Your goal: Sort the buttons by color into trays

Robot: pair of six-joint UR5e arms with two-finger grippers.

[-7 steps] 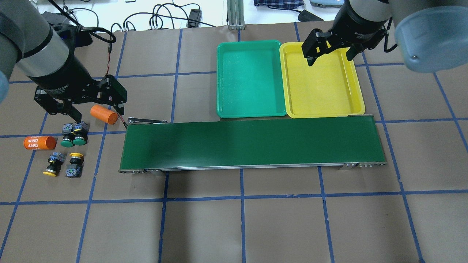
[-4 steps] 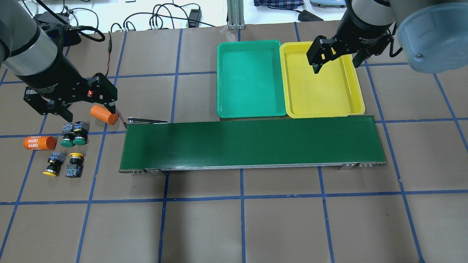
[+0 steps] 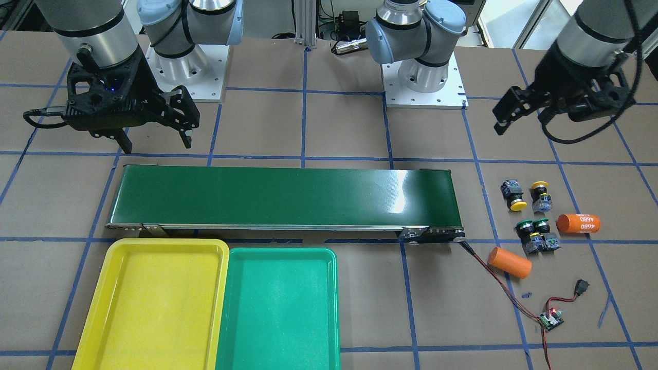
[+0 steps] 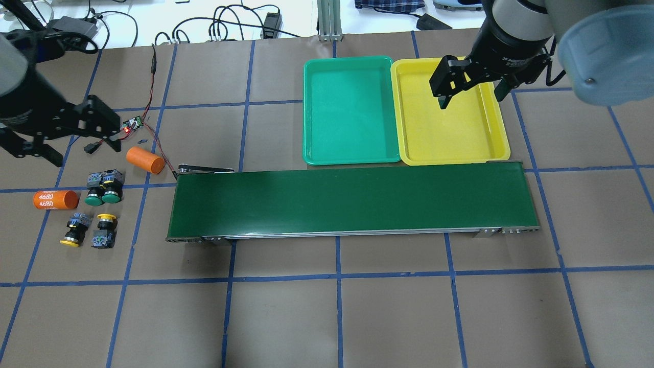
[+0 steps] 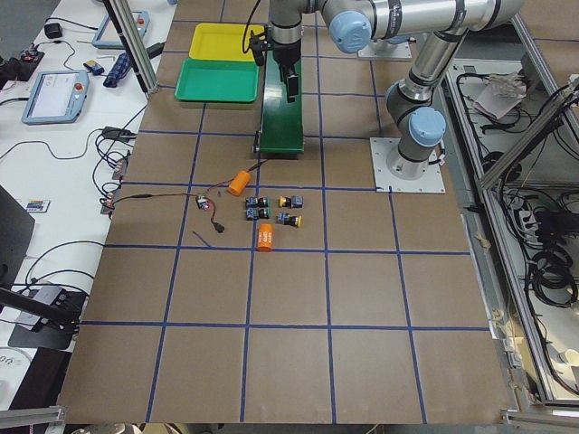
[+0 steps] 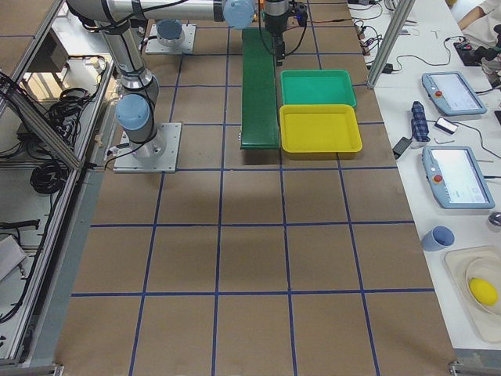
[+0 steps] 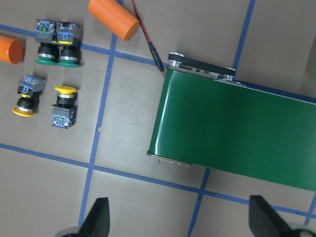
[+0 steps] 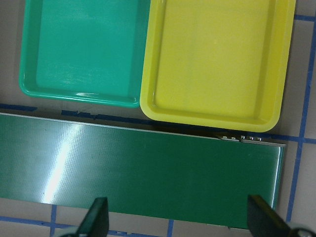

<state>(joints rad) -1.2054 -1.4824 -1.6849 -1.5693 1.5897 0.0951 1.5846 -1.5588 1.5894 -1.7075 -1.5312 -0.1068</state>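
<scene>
Four buttons lie on the table left of the belt: two green-capped side by side, and two yellow-capped, one beside the other. The left wrist view shows the green pair and both yellow ones. My left gripper hangs open and empty, high up and to the right of the buttons. The green tray and yellow tray sit empty behind the belt. My right gripper is open and empty, high near the yellow tray.
A long dark green conveyor belt runs across the middle. Two orange cylinders flank the buttons, one plain and one with white digits. A small circuit board with a red wire feeds the belt's left end.
My left gripper has pulled back and to the left, toward the buttons, uncovering the circuit board. The right gripper has shifted slightly. No button has moved.
</scene>
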